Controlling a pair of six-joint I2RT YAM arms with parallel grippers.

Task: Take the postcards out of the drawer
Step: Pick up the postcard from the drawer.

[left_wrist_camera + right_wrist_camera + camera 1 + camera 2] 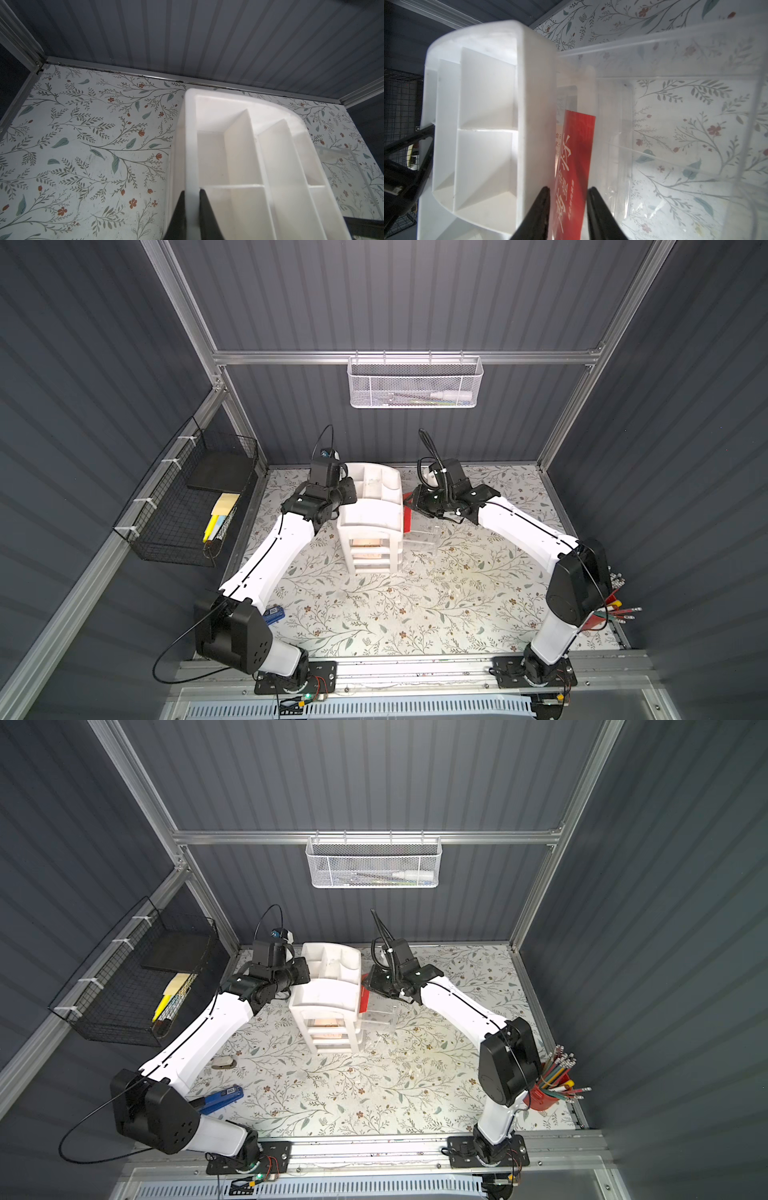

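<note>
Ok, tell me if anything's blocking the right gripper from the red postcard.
Nothing visible does. The red postcard stands in the clear drawer, between the fingers of the right gripper. The wall of the white organizer runs beside one finger, not between. Whether the fingers touch the card is unclear.

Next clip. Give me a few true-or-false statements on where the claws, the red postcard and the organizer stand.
1. The left claw clamps the rim wall of the white organizer. True.
2. The red postcard lies flat on the table. False: it stands on edge in the clear drawer, between the fingers of the right claw.
3. The organizer's top compartments hold pens. False: they look empty.
4. A white mesh basket hangs on the back wall. True.
</note>
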